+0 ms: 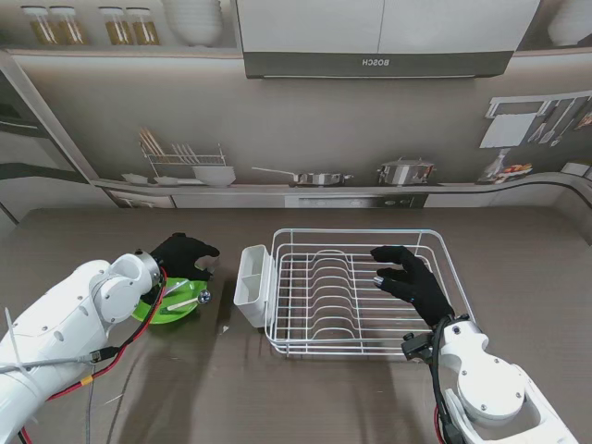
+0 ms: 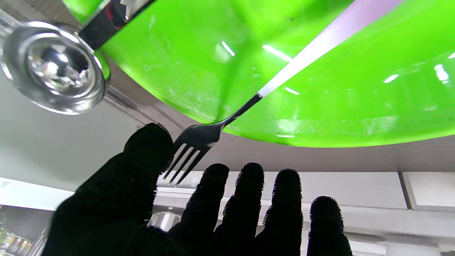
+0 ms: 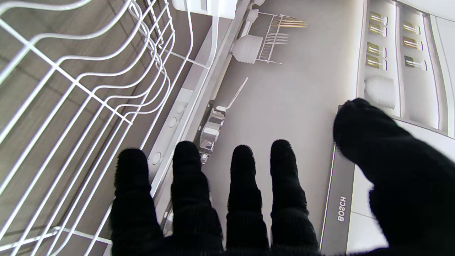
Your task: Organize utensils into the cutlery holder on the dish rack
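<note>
Work surface: a brown wood-grain table (image 1: 111, 240), running back to the wall. Standing directly on it, right of centre, a white wire dish rack (image 1: 370, 291), with a white cutlery holder (image 1: 252, 275) hung on the rack's left end. Left of the holder, near it but apart, a green plate (image 1: 171, 310) lies flat on the table. A small pale scrap (image 1: 222, 328) lies between plate and rack.
</note>
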Available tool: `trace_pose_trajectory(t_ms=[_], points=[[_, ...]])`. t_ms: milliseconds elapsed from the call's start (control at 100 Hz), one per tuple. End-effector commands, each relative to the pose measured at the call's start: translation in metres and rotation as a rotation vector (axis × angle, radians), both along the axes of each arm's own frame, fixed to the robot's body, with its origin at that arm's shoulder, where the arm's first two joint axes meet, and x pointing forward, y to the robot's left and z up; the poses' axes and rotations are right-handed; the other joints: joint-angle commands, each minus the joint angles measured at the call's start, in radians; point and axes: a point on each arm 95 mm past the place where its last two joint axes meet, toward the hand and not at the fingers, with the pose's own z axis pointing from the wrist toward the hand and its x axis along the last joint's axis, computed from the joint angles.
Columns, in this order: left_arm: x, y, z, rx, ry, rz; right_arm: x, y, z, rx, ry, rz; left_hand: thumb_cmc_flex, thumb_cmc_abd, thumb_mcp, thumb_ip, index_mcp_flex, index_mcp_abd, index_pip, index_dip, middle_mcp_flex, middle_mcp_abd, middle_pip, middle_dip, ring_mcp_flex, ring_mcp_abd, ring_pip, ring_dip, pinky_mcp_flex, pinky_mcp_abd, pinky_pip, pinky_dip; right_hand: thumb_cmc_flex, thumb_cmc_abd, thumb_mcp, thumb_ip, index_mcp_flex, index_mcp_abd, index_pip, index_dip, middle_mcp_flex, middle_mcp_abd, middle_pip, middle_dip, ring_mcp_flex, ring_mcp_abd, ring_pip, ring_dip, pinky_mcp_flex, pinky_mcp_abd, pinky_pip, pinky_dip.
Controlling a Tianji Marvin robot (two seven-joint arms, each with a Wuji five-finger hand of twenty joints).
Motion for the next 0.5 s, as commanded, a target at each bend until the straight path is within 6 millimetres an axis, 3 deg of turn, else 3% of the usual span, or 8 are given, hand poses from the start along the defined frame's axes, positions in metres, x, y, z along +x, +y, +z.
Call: trace_pose_trajectory(t_ms=[0,490], points=[[0.0016,-0.005,-0.0008,-0.012,0.015,-0.005,-0.0014,0.0027,-0.0023,0.003,0.01,0.012,0.018,0.035,-0.017,0.021,-0.009,0.0,0.003,0.002,-0.028,0.015,-0.009,-0.006,-0.022,-0.015,-0.023,-0.007,0.003,-0.013,-0.041,0.02,-0.016,0.018,-0.017,0.027,-0.018,-0.005,-0.007,-0.022,0.014,-0.006,0.0,-0.009,0.019,-0.012,-0.001,0.017,-0.008,-0.026,-0.018,0.024],[0.0046,-0.0062,-0.0076,-0.049,0.032,0.013,-0.0007,0.0023,-0.0026,0.004,0.011,0.009,0.056,0.038,0.017,0.023,0.125,-0.032,0.086,0.064,-0.003,0.015,0.002,0.001,-0.009,-0.014,-0.012,-0.001,0.023,-0.007,-0.076,0.052,-0.015,0.021,-0.016,0.027,-0.017,-0.005,-0.007,-0.022,0.015,-0.005,-0.001,-0.009,0.019,-0.01,-0.002,0.017,-0.008,-0.027,-0.018,0.024]])
